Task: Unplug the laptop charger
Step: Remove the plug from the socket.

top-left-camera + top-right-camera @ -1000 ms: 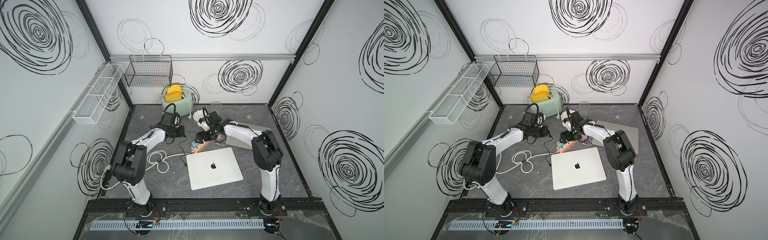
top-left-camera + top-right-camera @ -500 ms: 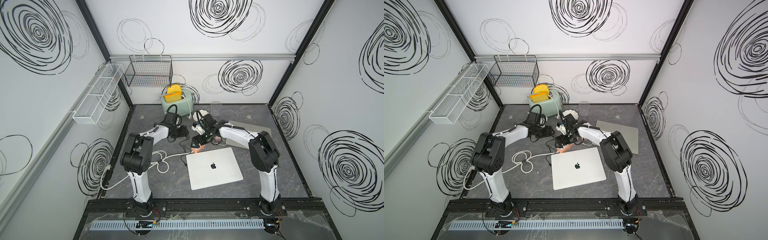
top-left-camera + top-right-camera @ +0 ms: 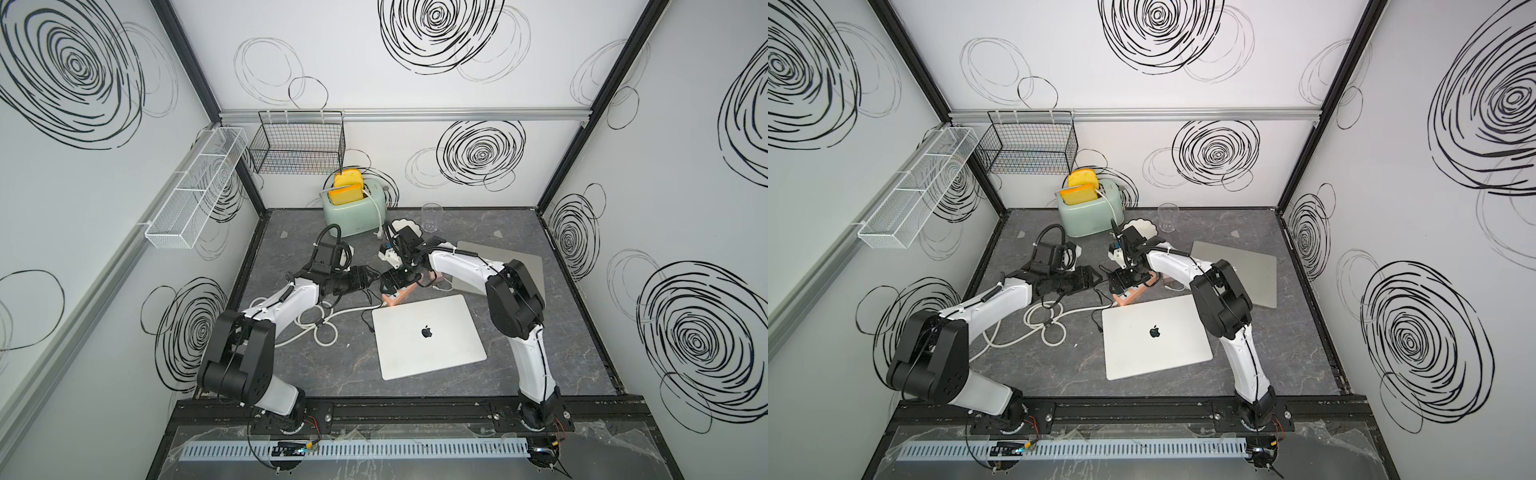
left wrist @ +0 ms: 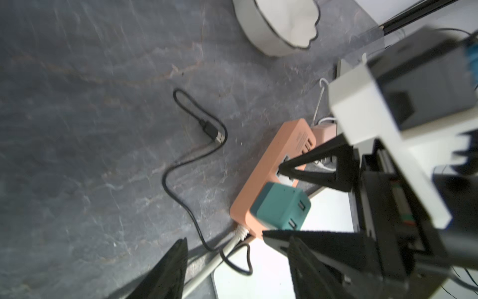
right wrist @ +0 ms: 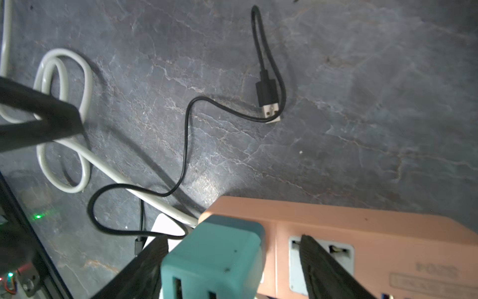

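Closed laptop [image 3: 415,353] lies just beside the power strip [image 4: 263,178]; left gripper [image 3: 368,279] hovers near the strip's cord end, jaws open, empty; right gripper [image 5: 232,238] straddles the teal charger [image 4: 280,205], jaws open, unclamped; charger sits plugged into that cord end; grasping is in hand; next, likely: clamp, pull straight off.

A black apple logo is showing at the middle of the closed silver laptop [image 3: 428,345] lid in both top views. Raised lettering on the orange power strip [image 5: 362,227] is blurring beyond reading.
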